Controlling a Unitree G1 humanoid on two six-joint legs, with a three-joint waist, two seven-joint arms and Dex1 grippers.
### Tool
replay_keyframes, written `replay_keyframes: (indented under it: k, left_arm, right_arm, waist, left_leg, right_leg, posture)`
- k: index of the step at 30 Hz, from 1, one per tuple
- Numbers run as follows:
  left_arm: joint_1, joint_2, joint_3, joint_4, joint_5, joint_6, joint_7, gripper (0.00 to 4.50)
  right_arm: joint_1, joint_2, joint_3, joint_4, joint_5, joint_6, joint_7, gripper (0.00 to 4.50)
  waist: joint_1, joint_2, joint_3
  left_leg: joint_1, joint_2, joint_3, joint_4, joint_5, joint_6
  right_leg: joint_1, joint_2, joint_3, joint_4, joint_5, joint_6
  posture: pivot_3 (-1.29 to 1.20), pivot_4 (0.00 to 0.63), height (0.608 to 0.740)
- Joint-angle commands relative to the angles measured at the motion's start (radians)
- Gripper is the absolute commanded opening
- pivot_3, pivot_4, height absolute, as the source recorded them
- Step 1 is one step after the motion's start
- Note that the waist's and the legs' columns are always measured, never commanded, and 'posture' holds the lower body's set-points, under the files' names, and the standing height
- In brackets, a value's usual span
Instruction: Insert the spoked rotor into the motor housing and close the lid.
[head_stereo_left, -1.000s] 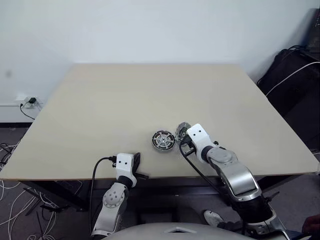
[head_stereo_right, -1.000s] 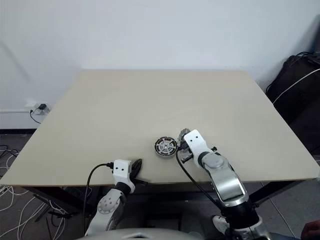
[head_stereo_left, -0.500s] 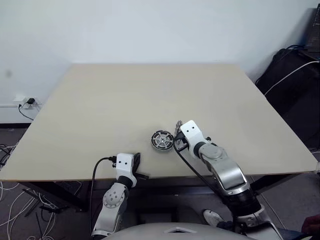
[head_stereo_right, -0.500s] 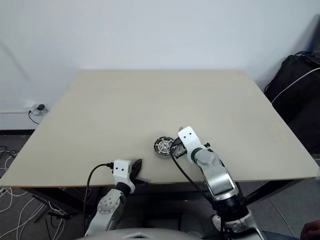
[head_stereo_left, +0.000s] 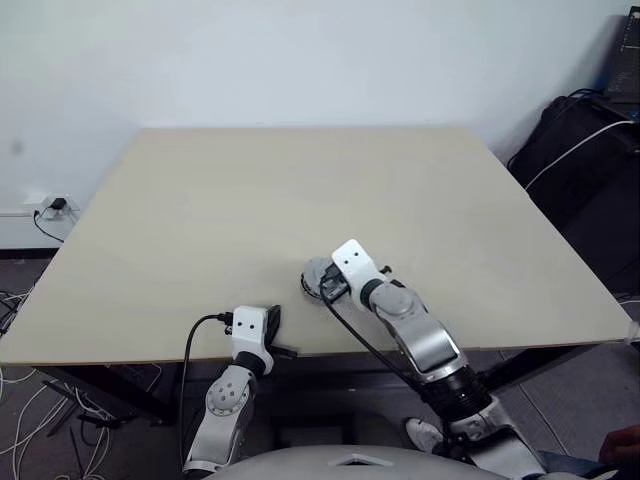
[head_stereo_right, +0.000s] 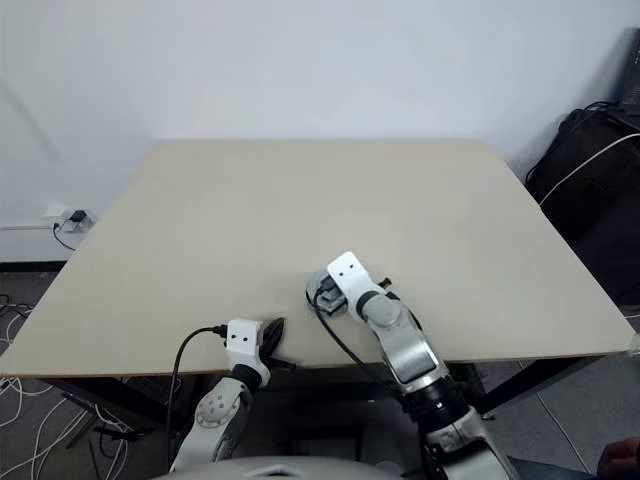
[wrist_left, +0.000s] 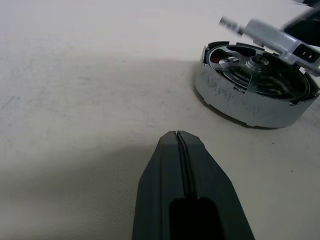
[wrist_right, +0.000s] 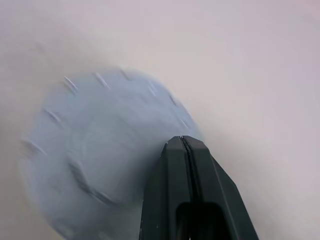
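where lid (wrist_right: 95, 160) lies, right gripper (wrist_right: 183, 141) shut

Even, soft indoor light leaves the pale desk (head_stereo_left: 250, 200) bright with only faint shadows and no glare, the left wrist view is crisp near its pincer (wrist_left: 180, 137), while the grey disc (wrist_right: 100, 150) in the right wrist view is smeared by motion blur.

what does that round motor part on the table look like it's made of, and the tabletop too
Motor housing: probably metal, a dull silvery wall with fine speckling and scuffs, and a machined-looking hub at its centre. Table: matte pale beige surface, likely laminate or coated board; it shows no grain and no gloss, so the core stays open.
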Motion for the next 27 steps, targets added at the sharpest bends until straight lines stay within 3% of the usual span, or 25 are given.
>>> replay_keyframes:
  k: [1, 11, 18, 21, 27]
  left_arm:
    - [-0.015, -0.006, -0.005, -0.011, 0.003, -0.015, 0.001, 0.0]
    - [-0.011, -0.007, -0.002, -0.014, 0.006, -0.017, 0.006, 0.0]
    - [-0.011, -0.004, 0.0, -0.018, 0.007, -0.015, 0.004, 0.0]
    - [-0.011, -0.004, 0.001, -0.018, 0.006, -0.014, 0.003, 0.0]
    - [-0.013, -0.001, 0.004, -0.018, 0.005, -0.012, 0.0, 0.0]
  right_arm:
    - [-0.03, 0.013, 0.014, 0.036, -0.011, -0.044, 0.01, 0.03]
    - [-0.052, 0.059, -0.041, 0.084, 0.04, -0.081, 0.039, 0.03]
    - [-0.045, 0.011, -0.13, 0.017, 0.163, -0.177, 0.181, 0.03]
    - [-0.026, -0.057, -0.127, -0.019, 0.203, -0.234, 0.289, 0.62]
    - [0.01, -0.14, -0.118, -0.036, 0.246, -0.316, 0.415, 2.62]
  waist:
    - [0.001, 0.0, 0.0]
    - [0.003, 0.0, 0.0]
    - [0.005, 0.0, 0.0]
    - [0.006, 0.0, 0.0]
    - [0.006, 0.0, 0.0]
  left_leg:
    - [0.0, 0.0, 0.0, 0.0, 0.0, 0.0]
    - [0.0, 0.0, 0.0, 0.0, 0.0, 0.0]
    - [0.0, -0.001, 0.0, 0.0, 0.0, 0.0]
    - [0.0, -0.001, 0.0, 0.0, 0.0, 0.0]
    - [0.0, 0.0, 0.0, 0.0, 0.0, 0.0]
  right_leg:
    - [0.0, 0.0, 0.0, 0.0, 0.0, 0.0]
    - [0.0, 0.0, 0.0, 0.0, 0.0, 0.0]
    - [0.0, 0.0, 0.0, 0.0, 0.0, 0.001]
    - [0.0, 0.0, 0.0, -0.001, 0.0, 0.001]
    - [0.001, 0.0, 0.0, 0.0, 0.0, 0.001]
  posture:
    - [0.0, 0.0, 0.74]
    - [0.0, 0.0, 0.74]
    - [0.0, 0.0, 0.74]
    - [0.0, 0.0, 0.74]
    - [0.0, 0.0, 0.74]
